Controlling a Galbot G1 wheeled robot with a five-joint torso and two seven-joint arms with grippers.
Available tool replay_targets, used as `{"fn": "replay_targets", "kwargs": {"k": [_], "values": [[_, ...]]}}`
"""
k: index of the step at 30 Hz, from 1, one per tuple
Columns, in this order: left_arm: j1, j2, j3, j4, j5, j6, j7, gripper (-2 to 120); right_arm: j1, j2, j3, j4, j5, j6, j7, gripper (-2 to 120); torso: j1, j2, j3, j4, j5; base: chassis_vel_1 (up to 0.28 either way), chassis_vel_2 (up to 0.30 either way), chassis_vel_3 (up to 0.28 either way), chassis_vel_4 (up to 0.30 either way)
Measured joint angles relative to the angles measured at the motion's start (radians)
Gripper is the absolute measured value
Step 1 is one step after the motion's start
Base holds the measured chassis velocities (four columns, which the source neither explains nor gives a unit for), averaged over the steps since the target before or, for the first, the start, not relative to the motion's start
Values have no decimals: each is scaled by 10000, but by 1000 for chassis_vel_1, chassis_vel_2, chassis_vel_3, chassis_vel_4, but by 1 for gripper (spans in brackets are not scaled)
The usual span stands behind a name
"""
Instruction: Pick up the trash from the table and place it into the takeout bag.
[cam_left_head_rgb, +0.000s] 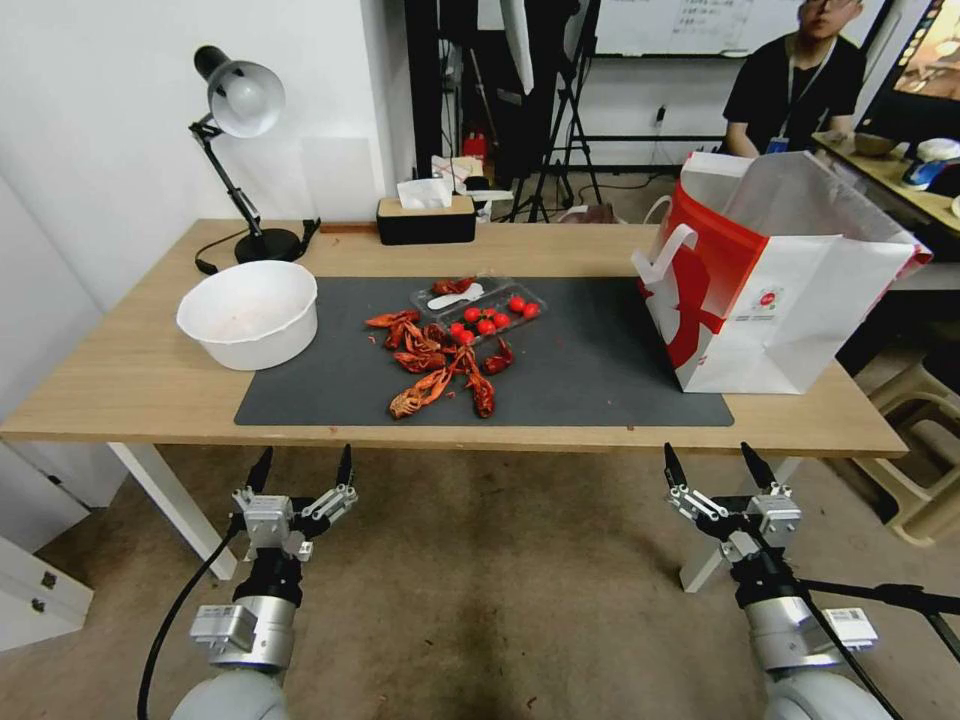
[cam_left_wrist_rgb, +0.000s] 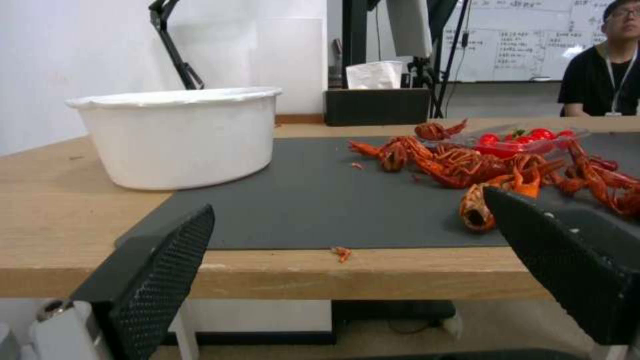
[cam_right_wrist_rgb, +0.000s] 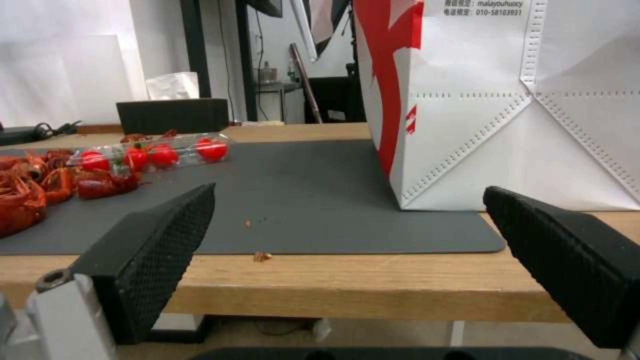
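I'm seeing both arms hanging low in front of the desk's near edge, over bare floor. The left gripper (cam_left_head_rgb: 302, 470) is sitting with its fingers (cam_left_wrist_rgb: 157, 280) spread wide and released, short of the edge and a little above the height of the desk top; the right gripper (cam_left_head_rgb: 716, 467) is doing the same farther right, fingers (cam_right_wrist_rgb: 150, 255) apart and holding nothing.

Past the edge, the light-wood desk (cam_left_head_rgb: 120, 385) is showing a bare strip before the dark grey mat (cam_left_head_rgb: 600, 370). A few red crumbs are lying at the mat's front border. On the mat's middle, a heap of red crayfish shells (cam_left_head_rgb: 440, 365) is lying loose, touching a clear plastic tray of small tomatoes (cam_left_head_rgb: 490, 305) just behind it. To the left, a white bowl (cam_left_head_rgb: 250, 312) is standing across the mat's left border, with open mat between it and the shells.

On the right, the takeout bag (cam_left_head_rgb: 790, 300) is standing upright at the mat's right end, mouth open, handles (cam_left_head_rgb: 665, 255) facing the middle. A wide open stretch of mat is lying between it and the shells.

Farther back, a black tissue box (cam_left_head_rgb: 425, 220) and a desk lamp (cam_left_head_rgb: 240, 110) are sitting near the far edge
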Motion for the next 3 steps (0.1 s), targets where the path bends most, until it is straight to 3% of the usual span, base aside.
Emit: {"fn": "replay_targets", "kwargs": {"k": [3], "values": [[-2, 2, 1, 3, -2, 2, -2, 100, 0, 0, 1, 1, 0, 0, 0, 100, 0, 0, 0, 0, 0, 0, 0, 0, 0]]}}
